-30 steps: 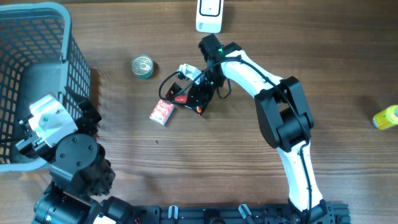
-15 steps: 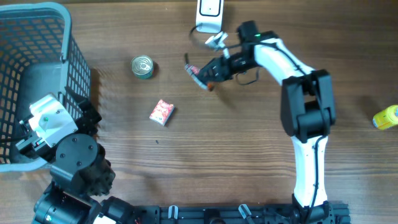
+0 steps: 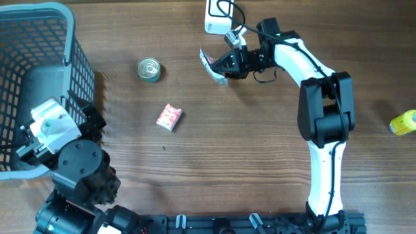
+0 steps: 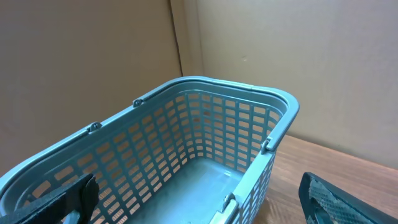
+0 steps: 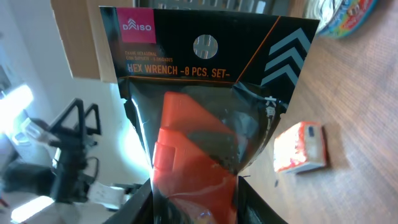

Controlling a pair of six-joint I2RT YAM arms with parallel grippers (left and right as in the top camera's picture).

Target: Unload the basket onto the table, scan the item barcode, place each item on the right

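At twelve o'clock, right tool (image 3: 224,64) clamps hex wrench pack (image 5: 199,106), edge-on overhead; left tool (image 4: 205,200) gapes wide, fingertips (image 4: 348,198) in view.

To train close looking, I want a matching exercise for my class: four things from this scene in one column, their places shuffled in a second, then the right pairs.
Things
1. basket
2. can
3. wrench pack
4. white device

Places
A. held in the right gripper
B. at the top edge of the table
C. far left
D. on the table, right of the basket

Pairs: 1-C, 2-D, 3-A, 4-B
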